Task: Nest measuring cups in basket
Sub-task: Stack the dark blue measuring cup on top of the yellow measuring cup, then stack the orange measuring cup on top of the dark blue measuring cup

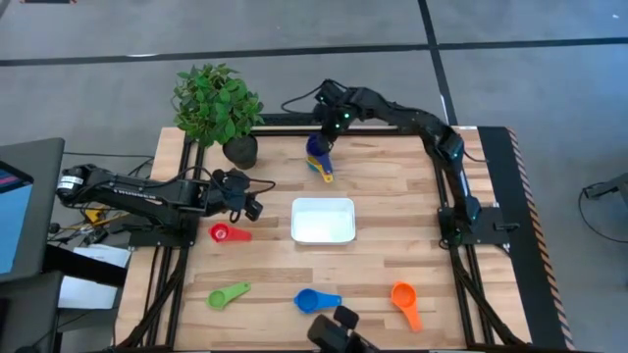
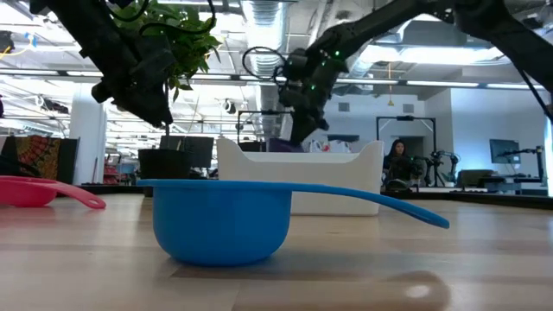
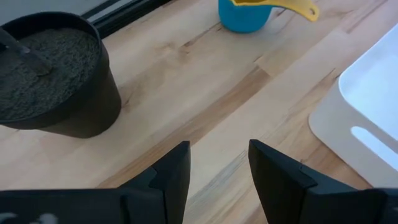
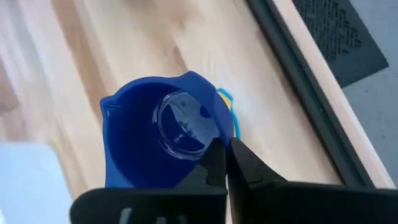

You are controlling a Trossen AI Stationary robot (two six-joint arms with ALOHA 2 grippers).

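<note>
The navy measuring cup (image 4: 161, 140) is in my right gripper (image 4: 227, 144), near the table's far edge (image 1: 320, 145), over the yellow cup (image 1: 326, 174), which sits in the light blue cup (image 3: 244, 15). My left gripper (image 3: 217, 152) is open and hovers over bare wood (image 1: 250, 204) between the plant pot and the red cup (image 1: 230, 232). The white basket (image 1: 323, 220) lies mid-table and holds nothing. The green cup (image 1: 228, 294), blue cup (image 1: 316, 300) and orange cup (image 1: 405, 302) rest on their bowls near the near edge. My right gripper pinches the navy cup's rim wall (image 4: 219, 127), one finger inside the bowl and one outside. The fingers come from above, slanting down. The cup sits mouth up in the hold; whether it touches the yellow cup (image 4: 225, 98) below, I cannot tell.
A dark plant pot (image 1: 240, 149) with a leafy plant stands at the far left of the table, close to my left gripper (image 3: 56, 81). Black frame rails run along the table's sides (image 1: 451, 196). Bare wood lies between the basket and the near cups.
</note>
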